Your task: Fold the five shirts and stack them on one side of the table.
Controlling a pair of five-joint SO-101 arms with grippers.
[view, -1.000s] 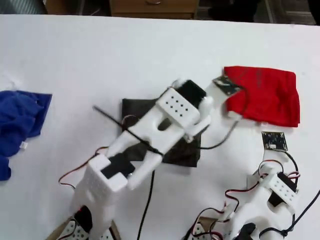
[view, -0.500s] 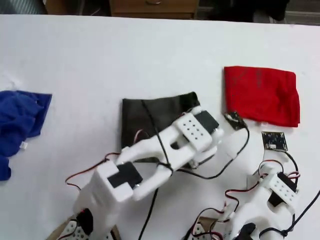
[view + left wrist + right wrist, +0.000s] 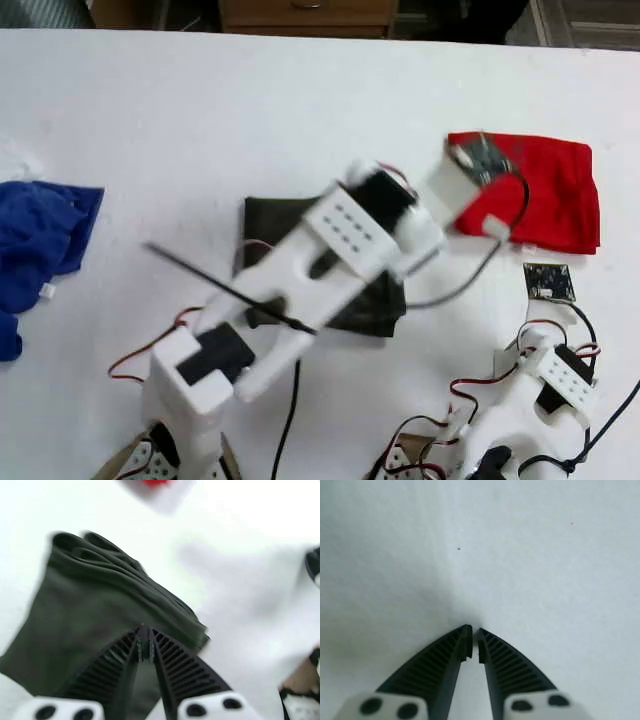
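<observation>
Both pinched shut, tip to tip.
Front edge: right gripper (image 3: 470,630) over bare white table (image 3: 200,100); mid-table, left gripper (image 3: 145,630) above folded dark-grey cloth shirt (image 3: 85,605); farther, folded red cloth shirt (image 3: 550,190) by right edge, crumpled blue cloth shirt (image 3: 40,240) at left edge.

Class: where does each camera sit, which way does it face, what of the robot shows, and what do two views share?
High view: fixed above the table, looking down on the left arm, right arm, dark shirt, red shirt and blue shirt.
Left wrist view: on the left arm, facing past its shut fingers onto the dark shirt.
Right wrist view: on the right arm, facing past its shut fingers onto bare table.
High and left wrist views share the dark shirt.
</observation>
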